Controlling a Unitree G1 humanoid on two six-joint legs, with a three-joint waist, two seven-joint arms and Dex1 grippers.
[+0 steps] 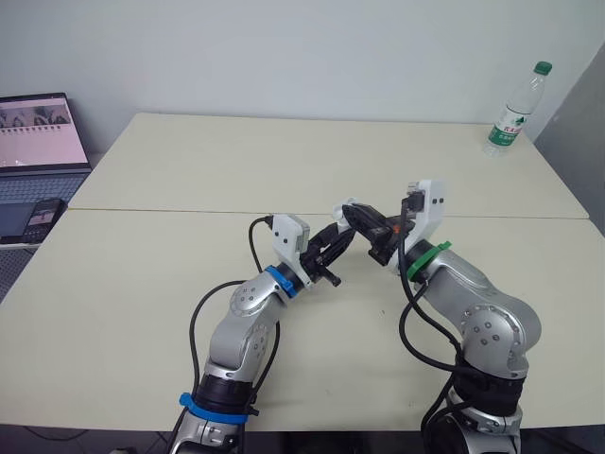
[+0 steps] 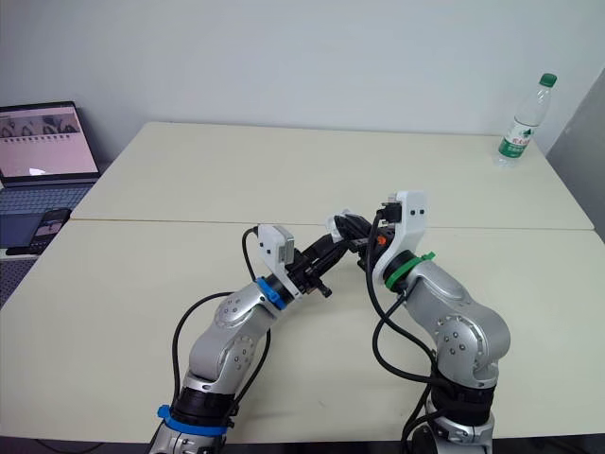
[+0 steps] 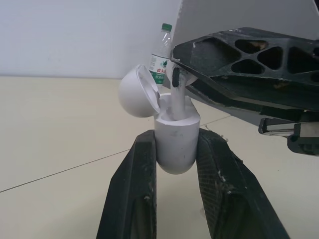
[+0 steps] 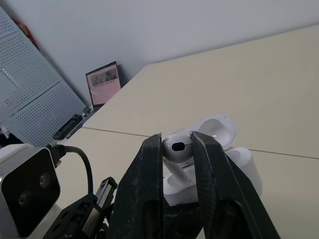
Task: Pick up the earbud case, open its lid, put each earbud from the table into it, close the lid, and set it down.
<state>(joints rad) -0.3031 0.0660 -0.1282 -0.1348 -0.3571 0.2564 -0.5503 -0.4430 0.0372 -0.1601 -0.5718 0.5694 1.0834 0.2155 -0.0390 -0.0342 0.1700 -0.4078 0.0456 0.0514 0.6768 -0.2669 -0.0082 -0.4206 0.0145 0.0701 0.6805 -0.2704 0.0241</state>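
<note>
My left gripper (image 3: 177,149) is shut on the body of the white earbud case (image 3: 175,142), holding it above the table with its round lid (image 3: 138,92) flipped open. My right gripper (image 4: 177,145) is shut on a white earbud (image 4: 175,147); the earbud's stem (image 3: 178,102) reaches down into the case's open top. In the head views the two grippers meet over the middle of the table, left gripper (image 1: 336,244) below, right gripper (image 1: 357,218) coming in from the right. The open case (image 4: 241,167) sits just beyond the right fingers.
A water bottle (image 1: 516,109) stands at the table's far right corner. A laptop (image 1: 38,132) and a phone (image 1: 43,213) lie on a side surface to the left. A seam (image 1: 189,210) runs across the cream table.
</note>
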